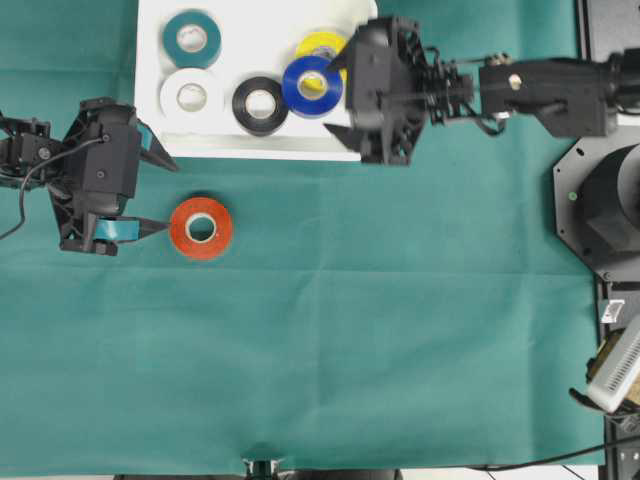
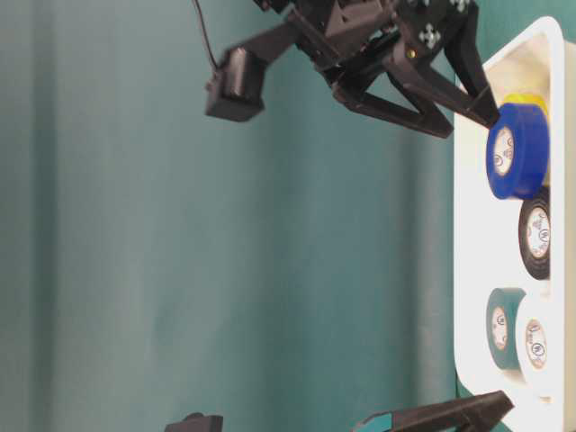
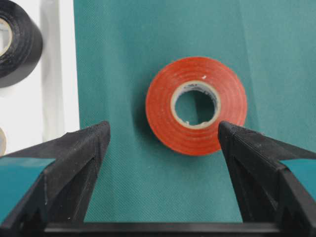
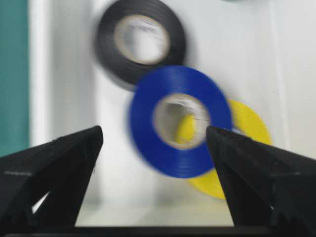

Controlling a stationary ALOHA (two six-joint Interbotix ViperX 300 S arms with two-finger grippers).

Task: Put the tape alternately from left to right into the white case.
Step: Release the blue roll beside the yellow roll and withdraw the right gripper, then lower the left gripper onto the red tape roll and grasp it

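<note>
1. Right gripper (image 1: 340,95) hangs at the white case (image 1: 150,60) rim, jaws spread, gripping nothing; blue roll (image 1: 313,86) just ahead of them inside the case, leaning on the yellow roll (image 1: 322,45).
2. Teal (image 1: 192,38), white (image 1: 190,96) and black (image 1: 260,104) rolls also in the case.
3. Red-orange roll (image 3: 196,105) flat on the green cloth (image 1: 350,330) just outside the case, last one out.
4. Left gripper (image 1: 160,195) jaws released, empty, roll just ahead of them.
5. Advance left first, straddle the roll evenly, squeeze across its outer edge.
</note>
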